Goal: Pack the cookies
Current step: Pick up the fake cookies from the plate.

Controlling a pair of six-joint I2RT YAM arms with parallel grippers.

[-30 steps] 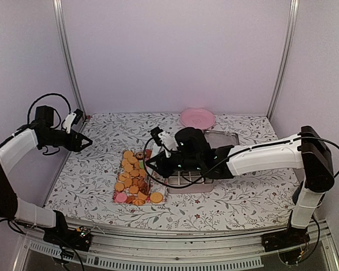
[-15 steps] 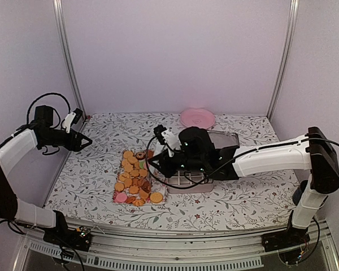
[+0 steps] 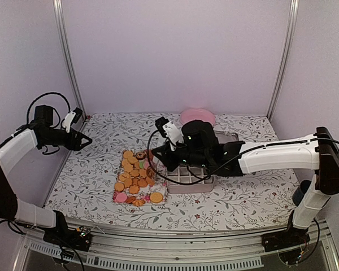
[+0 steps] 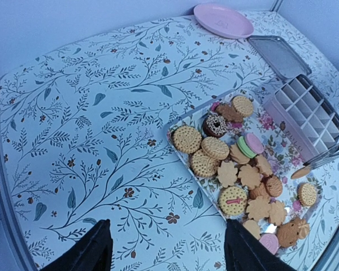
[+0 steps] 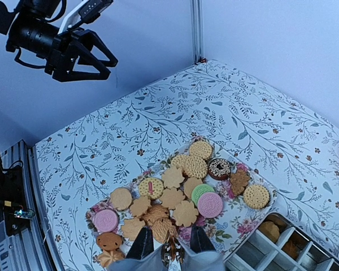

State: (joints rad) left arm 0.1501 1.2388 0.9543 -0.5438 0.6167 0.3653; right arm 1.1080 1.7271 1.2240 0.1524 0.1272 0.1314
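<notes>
The cookies [image 3: 134, 178] lie heaped on a flowered tray [image 3: 115, 196] at the table's middle; most are golden, with pink, green and dark ones among them [image 5: 175, 195]. My right gripper [image 5: 170, 244] hangs above the tray's near end, shut on one thin brown cookie [image 5: 172, 254] held edge-on. From the top, this gripper [image 3: 157, 153] sits between the tray and a white divided box [image 3: 195, 182]. Cookies rest in at least two compartments of the box. My left gripper [image 4: 169, 248] stands open and empty over bare cloth, left of the tray [image 4: 183, 151], far from the cookies.
A pink plate [image 3: 196, 117] stands at the back of the table. The box's metal lid [image 3: 225, 137] lies behind the box. Floral cloth covers the table, and frame posts stand at the back corners [image 3: 68, 62].
My right gripper has lifted and drawn back from the tray toward the divided box, carrying the cookie. The left arm has stayed still.
</notes>
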